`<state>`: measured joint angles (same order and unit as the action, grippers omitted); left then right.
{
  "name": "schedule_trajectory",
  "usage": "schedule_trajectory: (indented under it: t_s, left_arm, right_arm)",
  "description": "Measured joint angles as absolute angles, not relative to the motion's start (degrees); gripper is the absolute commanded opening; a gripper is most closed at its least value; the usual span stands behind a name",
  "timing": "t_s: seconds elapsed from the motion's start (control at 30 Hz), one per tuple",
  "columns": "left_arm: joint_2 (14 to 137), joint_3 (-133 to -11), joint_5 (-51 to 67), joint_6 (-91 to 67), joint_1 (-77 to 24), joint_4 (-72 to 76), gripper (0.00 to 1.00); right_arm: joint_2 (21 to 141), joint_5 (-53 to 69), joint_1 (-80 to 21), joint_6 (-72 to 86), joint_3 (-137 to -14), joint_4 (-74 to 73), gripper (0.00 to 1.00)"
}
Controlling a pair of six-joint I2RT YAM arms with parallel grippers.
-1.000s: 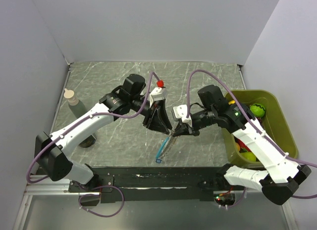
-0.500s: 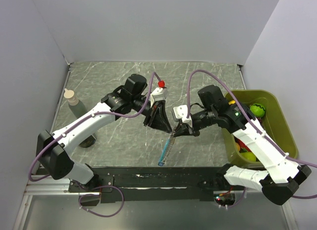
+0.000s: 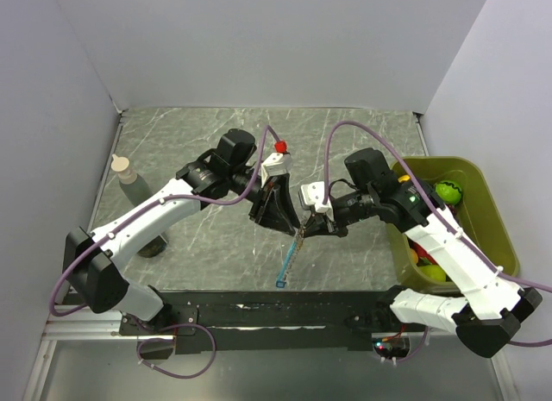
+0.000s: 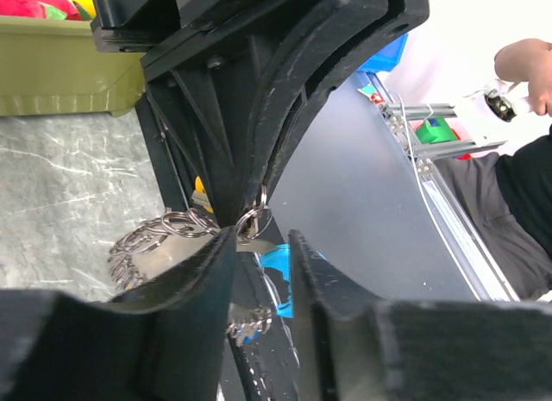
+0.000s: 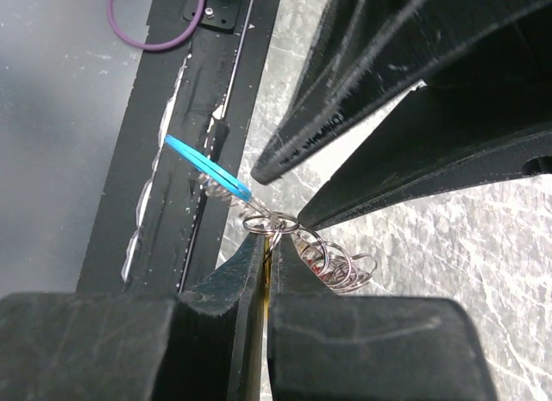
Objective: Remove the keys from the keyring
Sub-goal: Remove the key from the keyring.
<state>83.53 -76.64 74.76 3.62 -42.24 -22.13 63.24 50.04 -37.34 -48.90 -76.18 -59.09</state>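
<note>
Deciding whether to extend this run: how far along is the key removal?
Done: nothing I can see; the light-blue strip hangs from the keyring. In hand: the right tool is shut on the keyring, holding it up off the table, while the left tool is open with its fingers at the same spot. Left: freeing that strip and any other keys among the rings.
</note>
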Motion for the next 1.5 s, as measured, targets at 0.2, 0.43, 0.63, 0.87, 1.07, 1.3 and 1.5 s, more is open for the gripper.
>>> schedule_trajectory:
  t_s: [0.2, 0.43, 0.63, 0.87, 1.07, 1.3, 1.5]
  left_arm:
    - [83.6, -76.6, 74.7, 2.9, -42.3, -21.7, 0.4]
    - [84.9, -76.6, 73.7, 2.1, -43.2, -21.1, 0.34]
    - [85.5, -76.6, 73.2, 2.1, -43.7, -20.9, 0.18]
    - [86.1, -76.9, 73.0, 2.2, -43.8, -20.9, 0.01]
    - [86.1, -76.9, 72.1, 2.3, -43.8, -20.9, 0.01]
    - [86.1, -77.5, 67.2, 4.6, -43.8, -22.8, 0.01]
    - [86.1, -78.2, 63.0, 6.4, -43.6, -25.1, 0.01]
  right_arm:
    - [63.3, 50.1, -37.3, -49.0, -76.2, -59.2, 0.0]
    - [63.3, 50.5, -37.3, -49.4, -76.2, -59.7, 0.0]
    - [63.2, 50.7, -37.3, -49.5, -76.2, -60.2, 0.0]
    - [62.7, 50.4, -37.3, -49.6, -76.2, -60.8, 0.0]
    - [62.5, 48.7, -37.3, -49.3, -76.1, -60.6, 0.0]
    - [61.8, 38.3, -39.2, -49.1, -74.3, -58.5, 0.0]
    - [62.3, 28.6, -43.0, -49.1, -73.0, -56.2, 0.0]
